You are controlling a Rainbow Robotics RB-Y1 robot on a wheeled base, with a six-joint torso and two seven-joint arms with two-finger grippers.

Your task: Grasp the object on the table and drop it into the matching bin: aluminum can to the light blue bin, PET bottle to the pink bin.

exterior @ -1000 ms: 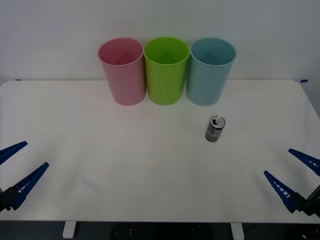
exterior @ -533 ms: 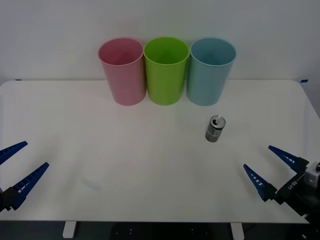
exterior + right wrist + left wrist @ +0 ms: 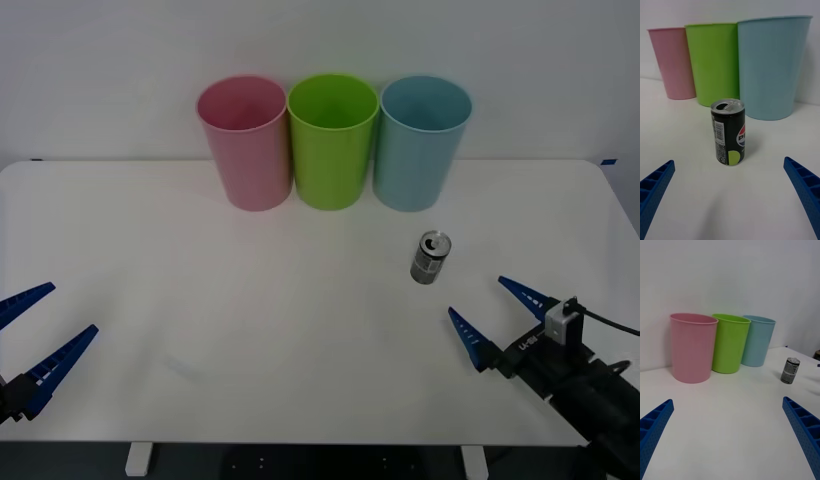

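My right hand [image 3: 487,316] hovers fingers apart near the upright can [image 3: 431,258] on the counter [image 3: 250,300]; left hand [image 3: 35,335] spread, parked.

The white table [image 3: 200,300] carries 3 bins [image 3: 333,140] in a row and 1 upright can [image 3: 431,258].

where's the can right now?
Front view: the can stands upright on the table's right half, just in front of the light blue bin, apart from it, with the open right end effector short of it.
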